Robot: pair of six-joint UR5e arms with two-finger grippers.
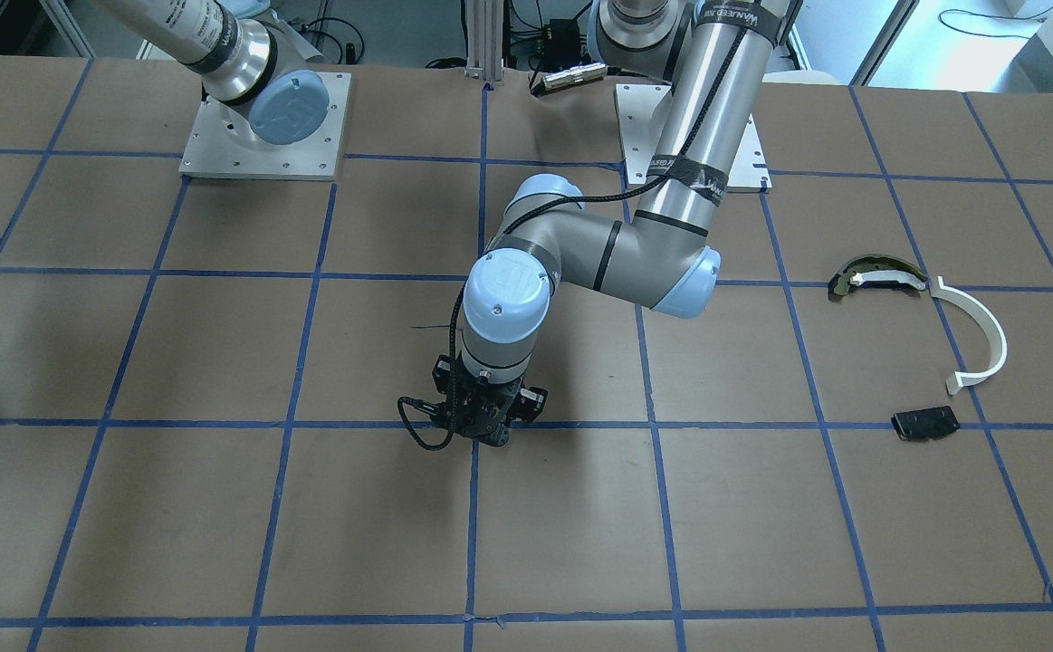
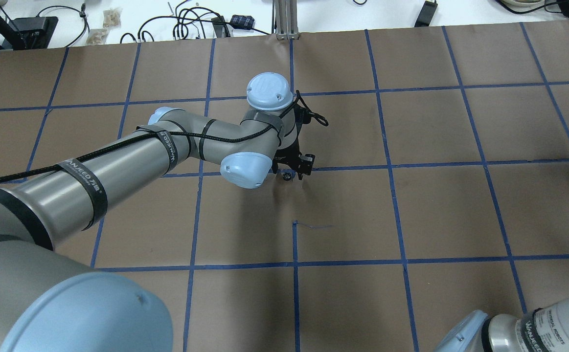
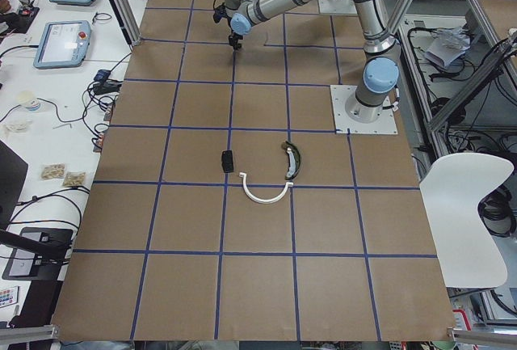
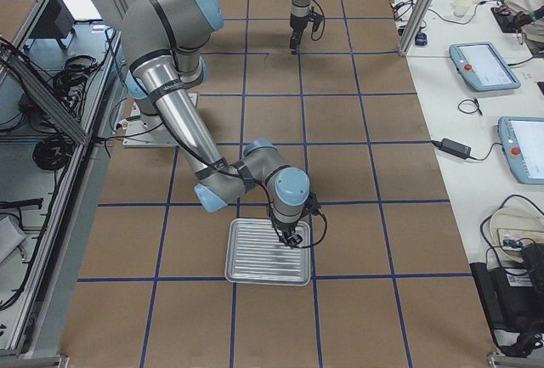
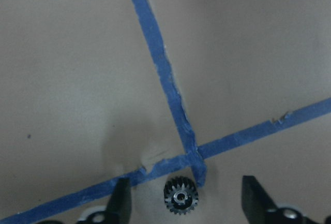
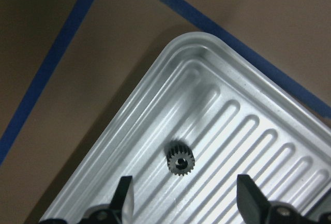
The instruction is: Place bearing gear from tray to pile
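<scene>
A small black bearing gear [image 6: 180, 162] lies on the ribbed silver tray [image 6: 232, 105]. My right gripper [image 6: 183, 195] is open just above it, a finger on each side. The tray [image 4: 268, 253] also shows in the exterior right view. A second small black gear [image 5: 181, 198] lies on the table at a blue tape crossing, between the open fingers of my left gripper [image 5: 183, 200], which hangs at mid-table [image 1: 481, 435]. The pile lies apart from both: a white half-ring arc [image 1: 974, 335], a dark curved piece [image 1: 879, 276] and a flat black plate [image 1: 924, 423].
The table is brown paper with a blue tape grid [image 2: 392, 166]. The left arm's elbow [image 1: 662, 263] stretches over the table's middle. The arms' base plates [image 1: 263, 127] sit at the robot's edge. Cables and tablets [image 4: 484, 62] lie beyond the table's edge.
</scene>
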